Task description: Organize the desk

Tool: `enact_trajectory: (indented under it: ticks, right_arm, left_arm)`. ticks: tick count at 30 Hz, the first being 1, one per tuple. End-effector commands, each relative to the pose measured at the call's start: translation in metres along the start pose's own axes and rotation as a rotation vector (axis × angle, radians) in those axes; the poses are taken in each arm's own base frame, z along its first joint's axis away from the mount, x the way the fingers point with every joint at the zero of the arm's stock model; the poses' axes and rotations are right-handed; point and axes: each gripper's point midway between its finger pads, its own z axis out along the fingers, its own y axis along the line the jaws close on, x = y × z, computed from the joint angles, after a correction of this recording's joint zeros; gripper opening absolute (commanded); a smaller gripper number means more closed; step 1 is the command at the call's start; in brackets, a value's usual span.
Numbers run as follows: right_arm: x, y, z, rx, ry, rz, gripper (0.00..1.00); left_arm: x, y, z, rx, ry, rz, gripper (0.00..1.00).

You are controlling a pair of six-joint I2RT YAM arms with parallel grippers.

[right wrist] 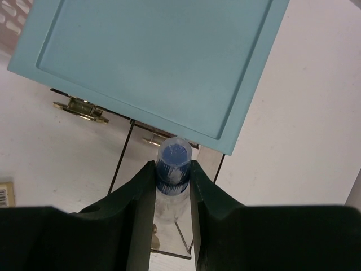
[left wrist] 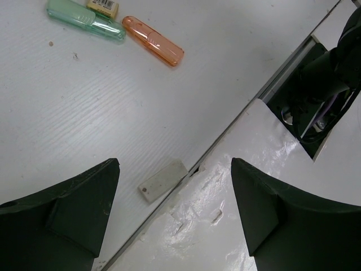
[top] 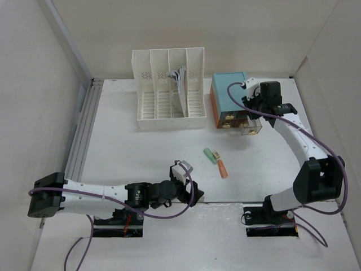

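Observation:
The white desk (top: pixel 141 158) carries a green highlighter (top: pixel 211 155), an orange highlighter (top: pixel 223 168) and a small eraser (top: pixel 216 153) near its middle. My left gripper (top: pixel 189 189) is open and empty, low over the desk's near edge. In the left wrist view (left wrist: pixel 175 209) the green highlighter (left wrist: pixel 84 20), orange highlighter (left wrist: pixel 153 40) and eraser (left wrist: pixel 103 5) lie far ahead of it. My right gripper (right wrist: pixel 172 169) is shut on a clear tube with a blue cap (right wrist: pixel 174 161). It holds the tube over the pulled-out clear drawer (top: pixel 251 129) of the teal-topped box (top: pixel 228 97).
A white slotted file rack (top: pixel 169 90) with papers in one slot stands at the back. A small white tag (left wrist: pixel 162 180) lies at the desk seam. The box's left drawer with its brass handle (right wrist: pixel 79 106) is shut. Two cut-outs hold the arm bases at the near edge.

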Motion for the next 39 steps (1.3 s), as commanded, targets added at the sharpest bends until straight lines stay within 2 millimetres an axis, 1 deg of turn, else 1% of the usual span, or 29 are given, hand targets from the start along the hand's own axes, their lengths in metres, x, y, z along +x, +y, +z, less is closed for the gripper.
enact_trajectory:
  ticks: [1,2,11,15,16,18,19,20,21,22,23,24,25,27,30,32,34,36,37,39]
  right_arm:
    - [0.106,0.001,-0.021,0.008,0.405,0.009,0.0]
    - [0.107,-0.002,-0.022,0.014,0.408,0.017,0.0]
    - [0.106,-0.003,-0.024,0.014,0.408,0.018,0.0]
    - [0.106,0.001,-0.021,-0.008,0.408,0.021,0.0]
    - [0.106,0.001,-0.021,-0.008,0.408,0.021,0.06]
    - [0.098,-0.001,-0.019,-0.009,0.39,0.023,0.25]
    - [0.098,0.001,-0.019,-0.016,0.386,0.033,0.45]
    - [0.093,0.001,-0.019,-0.021,0.372,0.035,0.56]
    - [0.091,0.0,-0.02,-0.02,0.37,0.035,0.61]
    - [0.088,0.001,-0.022,-0.025,0.356,0.036,0.65]
    - [0.082,-0.002,-0.025,-0.016,0.337,0.036,0.71]
    - [0.082,-0.002,-0.025,-0.016,0.337,0.036,0.73]
    - [0.074,-0.005,-0.029,-0.006,0.315,0.035,0.73]
    - [0.075,-0.005,-0.032,-0.007,0.316,0.035,0.74]
    - [0.059,-0.007,-0.04,-0.005,0.261,0.035,0.74]
    - [0.049,-0.009,-0.05,0.005,0.217,0.034,0.74]
    - [0.046,-0.002,-0.053,-0.03,0.2,0.038,0.72]
    - [0.035,0.001,-0.064,-0.052,0.14,-0.004,0.68]
    - [0.032,0.008,-0.066,-0.091,0.113,-0.019,0.65]
    - [0.027,0.013,-0.077,-0.136,0.069,-0.114,0.64]
  left_arm:
    - [-0.016,-0.011,-0.001,0.032,-0.045,-0.007,0.78]
    - [-0.015,-0.009,-0.002,0.032,-0.045,-0.007,0.78]
    - [-0.015,-0.009,-0.002,0.032,-0.045,0.002,0.78]
    - [-0.011,-0.007,-0.002,0.027,-0.038,-0.003,0.78]
    - [-0.011,-0.007,-0.002,0.027,-0.038,-0.003,0.78]
    - [-0.011,-0.007,-0.002,0.027,-0.038,-0.003,0.78]
    - [-0.011,-0.007,-0.002,0.027,-0.038,-0.003,0.78]
    - [-0.011,-0.007,-0.002,0.027,-0.038,-0.003,0.78]
    - [-0.014,-0.008,-0.003,0.032,-0.044,-0.007,0.78]
    - [-0.014,-0.008,-0.003,0.032,-0.045,-0.007,0.78]
    - [-0.014,-0.008,-0.003,0.032,-0.045,-0.007,0.78]
    - [-0.014,-0.008,-0.003,0.032,-0.045,-0.007,0.78]
    - [-0.014,-0.008,-0.003,0.032,-0.045,-0.007,0.78]
    - [-0.014,-0.008,-0.003,0.032,-0.045,-0.007,0.78]
    - [-0.014,-0.008,-0.003,0.032,-0.045,-0.007,0.78]
    - [-0.014,-0.008,-0.003,0.032,-0.045,-0.007,0.78]
    - [-0.014,-0.008,-0.003,0.032,-0.045,-0.007,0.78]
    - [-0.01,-0.006,-0.003,0.028,-0.038,-0.013,0.78]
    - [-0.01,-0.006,-0.003,0.027,-0.037,-0.013,0.78]
    - [-0.01,-0.006,-0.003,0.027,-0.037,-0.013,0.78]
